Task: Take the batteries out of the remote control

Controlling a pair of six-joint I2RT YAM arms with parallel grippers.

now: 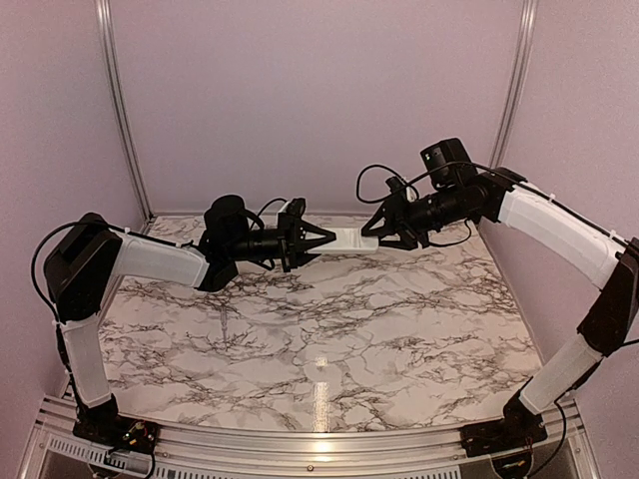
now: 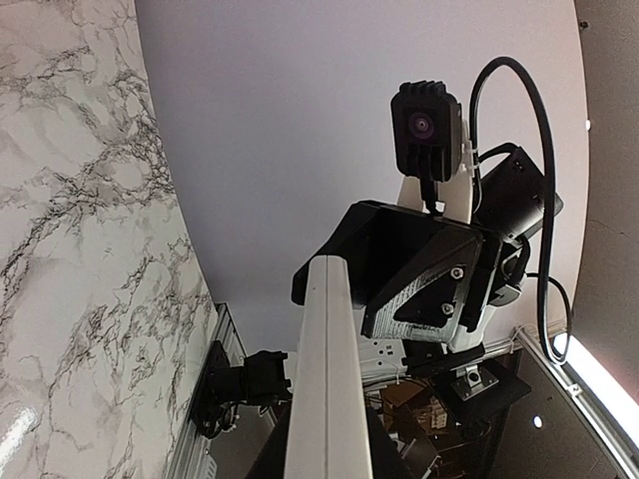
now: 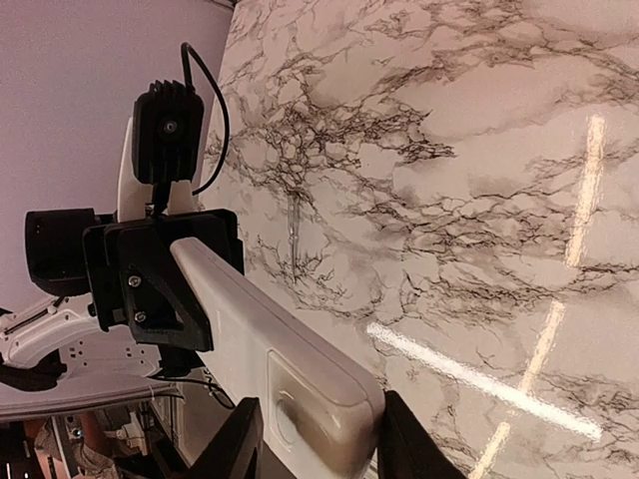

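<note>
One slim white remote control (image 1: pixel 347 239)

The top view looks from above and behind the near edge of the table (image 1: pixel 329 339), downward and toward the far edge. It is far enough to take in most of the marble top and both arms.

The left wrist view sits very near the remote control (image 2: pixel 327 379) and faces along it to the right gripper (image 2: pixel 344 271) and the right wrist camera (image 2: pixel 427 130) above it. The table stands tilted at the left of that picture.

The right wrist view, equally near, faces the opposite way along the same bar, to the left gripper (image 3: pixel 165 274) and the left wrist camera (image 3: pixel 170 135).

Both wrist views share the remote control. The top view shows this spot near the middle of the far edge.
</note>
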